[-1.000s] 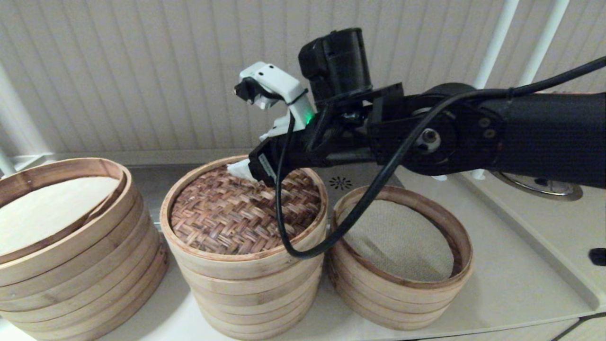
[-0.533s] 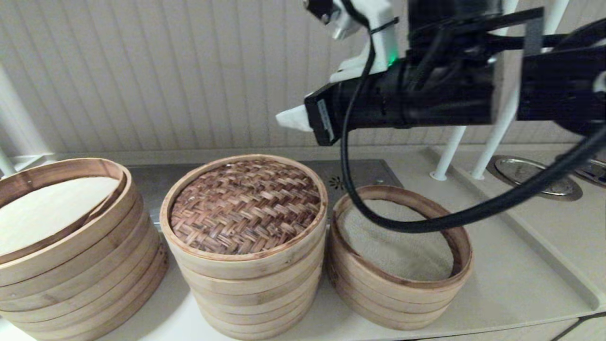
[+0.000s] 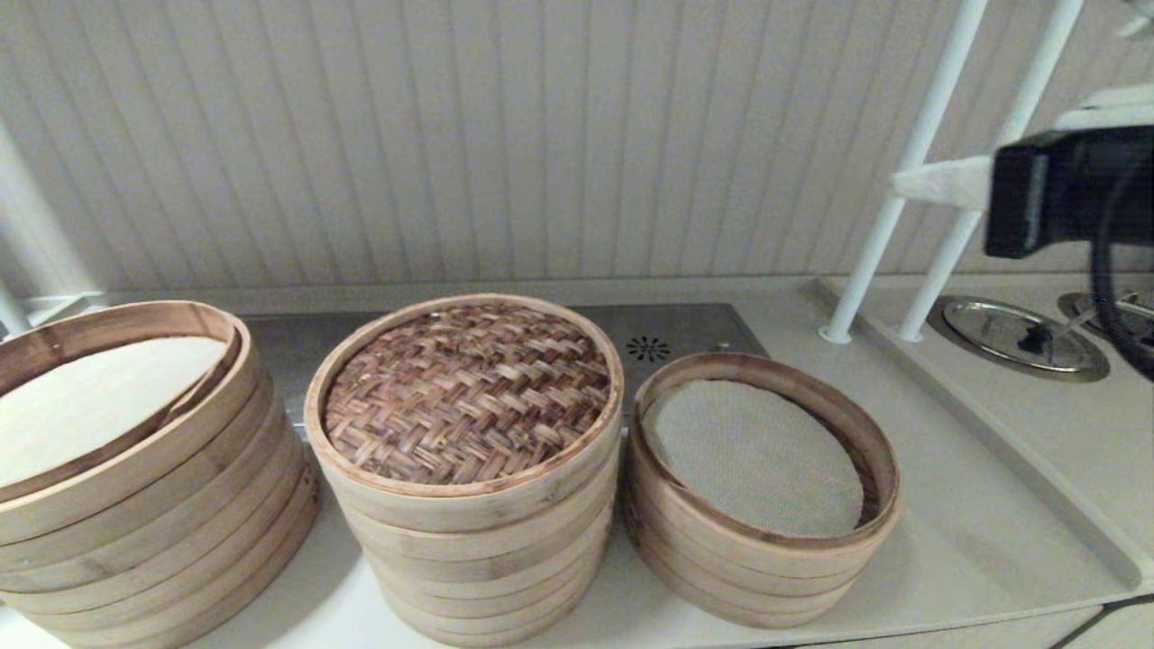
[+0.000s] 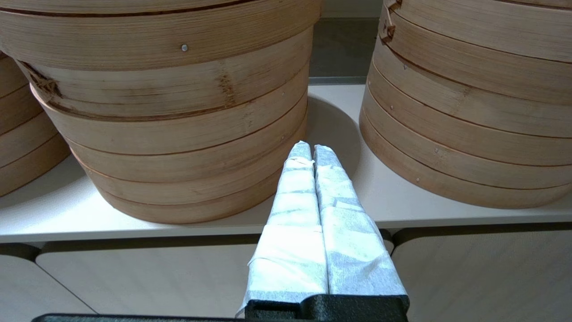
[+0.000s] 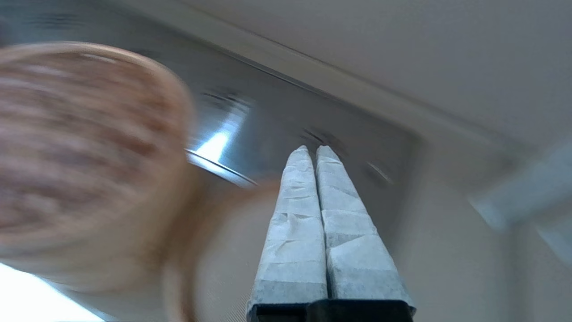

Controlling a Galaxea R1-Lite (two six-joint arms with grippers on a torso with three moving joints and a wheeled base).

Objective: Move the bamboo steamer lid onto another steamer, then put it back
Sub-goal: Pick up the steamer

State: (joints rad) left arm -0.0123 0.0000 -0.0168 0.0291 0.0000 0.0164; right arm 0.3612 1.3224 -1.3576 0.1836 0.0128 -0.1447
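Observation:
The bamboo steamer lid (image 3: 464,392), dark herringbone weave in a pale rim, lies flat on the middle stack of pale rings (image 3: 478,559); that stack's liner is hidden beneath it. My right gripper (image 3: 902,183) hangs high at the far right, well clear of the lid, shut and empty. In the right wrist view its fingers (image 5: 313,150) press together over the steel panel, with the lid (image 5: 80,147) blurred to one side. My left gripper (image 4: 311,147) is shut and empty, parked low at the counter's front edge before the gap between the left and middle stacks.
A wider stack with a plain cream liner (image 3: 99,406) stands on the left. A shorter stack with a grey-beige mesh liner (image 3: 753,455) touches the middle one on the right. White rack poles (image 3: 911,171) and a round metal plate (image 3: 1019,338) stand at the back right.
My right arm has lifted off the lid's top and swung up and away to the right, fingers shut. The lid stays on the middle stack.

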